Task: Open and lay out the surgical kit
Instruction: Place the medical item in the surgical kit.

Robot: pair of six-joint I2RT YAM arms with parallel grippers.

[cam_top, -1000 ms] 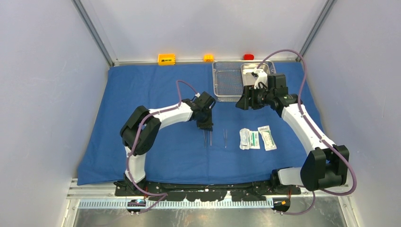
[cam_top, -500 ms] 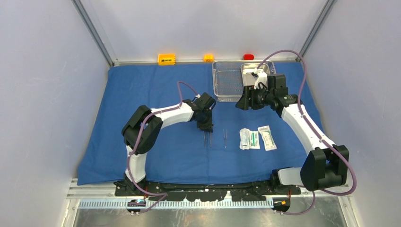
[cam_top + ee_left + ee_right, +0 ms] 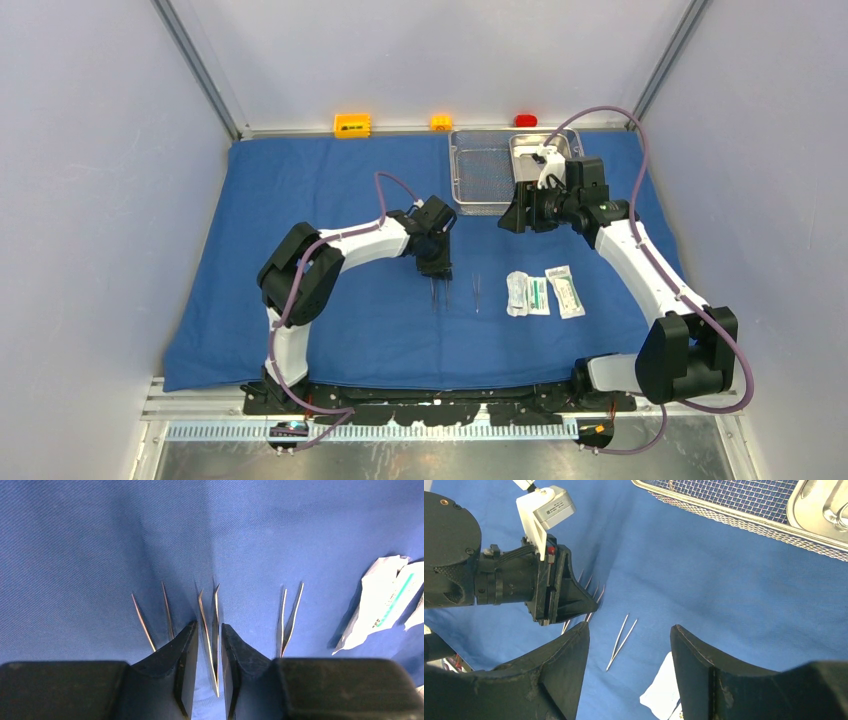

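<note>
The surgical kit lies spread on its blue cloth wrap (image 3: 300,200). A steel mesh tray (image 3: 480,180) with a smaller pan (image 3: 535,150) inside it sits at the back right. My left gripper (image 3: 208,625) is low over the cloth, open a little, with thin steel forceps (image 3: 215,615) lying loose between its fingers. More forceps lie to the left (image 3: 166,612) and to the right (image 3: 289,620). White-green packets (image 3: 527,293) lie further right. My right gripper (image 3: 629,626) hangs open and empty above the cloth, in front of the mesh tray (image 3: 734,500).
Small orange (image 3: 352,125), yellow (image 3: 441,122) and red (image 3: 526,120) blocks stand along the back edge, beyond the cloth. Grey walls close in both sides. Another packet (image 3: 565,291) lies by the right arm's forearm.
The left gripper's jaws have parted slightly around the forceps. Neither arm has visibly moved, and the right gripper is unchanged.
</note>
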